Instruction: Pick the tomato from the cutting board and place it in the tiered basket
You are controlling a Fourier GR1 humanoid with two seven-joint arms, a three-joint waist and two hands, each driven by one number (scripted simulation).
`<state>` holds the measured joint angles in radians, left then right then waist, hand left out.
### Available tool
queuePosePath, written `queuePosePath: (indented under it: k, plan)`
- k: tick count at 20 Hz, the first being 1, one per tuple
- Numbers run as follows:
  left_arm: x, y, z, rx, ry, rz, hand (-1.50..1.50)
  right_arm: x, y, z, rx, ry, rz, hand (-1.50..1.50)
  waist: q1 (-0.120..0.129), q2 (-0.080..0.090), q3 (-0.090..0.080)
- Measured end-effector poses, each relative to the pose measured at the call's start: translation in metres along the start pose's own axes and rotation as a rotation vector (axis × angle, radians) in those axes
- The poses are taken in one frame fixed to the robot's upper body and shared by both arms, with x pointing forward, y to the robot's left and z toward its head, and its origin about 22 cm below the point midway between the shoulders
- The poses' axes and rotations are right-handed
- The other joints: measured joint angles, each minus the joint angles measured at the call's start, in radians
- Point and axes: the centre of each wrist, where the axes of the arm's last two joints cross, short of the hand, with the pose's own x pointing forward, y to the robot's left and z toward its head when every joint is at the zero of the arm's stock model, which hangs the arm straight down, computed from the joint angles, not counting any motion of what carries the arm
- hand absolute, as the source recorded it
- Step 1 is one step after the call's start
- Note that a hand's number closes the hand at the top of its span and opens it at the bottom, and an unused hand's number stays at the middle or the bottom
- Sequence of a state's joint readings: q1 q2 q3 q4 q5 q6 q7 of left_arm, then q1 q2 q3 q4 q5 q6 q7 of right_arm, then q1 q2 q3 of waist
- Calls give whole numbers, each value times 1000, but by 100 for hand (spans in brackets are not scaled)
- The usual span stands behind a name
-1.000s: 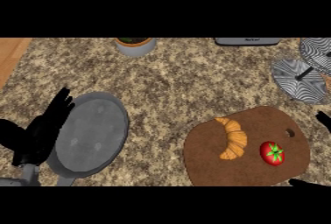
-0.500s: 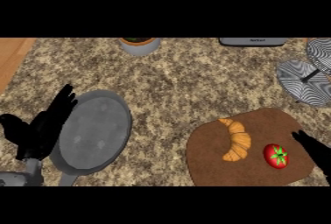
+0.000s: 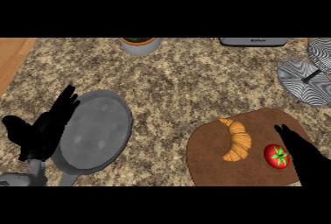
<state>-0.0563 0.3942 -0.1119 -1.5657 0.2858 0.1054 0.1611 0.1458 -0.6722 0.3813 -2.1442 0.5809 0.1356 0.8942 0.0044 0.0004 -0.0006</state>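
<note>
My right hand comes in from the lower edge with its fingers straight and holding nothing, just beside the small red tomato with a green star-shaped stem; I judge it is placed there so that it can close around the fruit from the side. The tomato lies on the dark brown rounded wooden cutting board, next to a golden curved croissant, which I must not push when I grasp. My left hand is at the left side, released, fingers up, resting against the rim of a round grey metal frying pan; it has no part in this step, I think. All of this stands on the speckled brown stone worktop. Farther away, at the right edge, is the tiered basket of black and white striped wire, where the tomato has to go. At the far edge I see a grey pot with a plant and a grey flat appliance.
</note>
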Motion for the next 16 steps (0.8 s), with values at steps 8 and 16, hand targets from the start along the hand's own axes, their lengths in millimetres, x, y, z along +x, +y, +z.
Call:
queuePosePath:
  k: [8, 16]
  plan:
    - [-3, 7, -3, 1, 3, 0, 0, -12, 42, -28, -10, 45, 30, -150, -4, 0, 1]
    - [0, 5, -1, -2, 11, 8, 0, -36, 57, -44, -83, 69, 73, -150, -6, -1, 1]
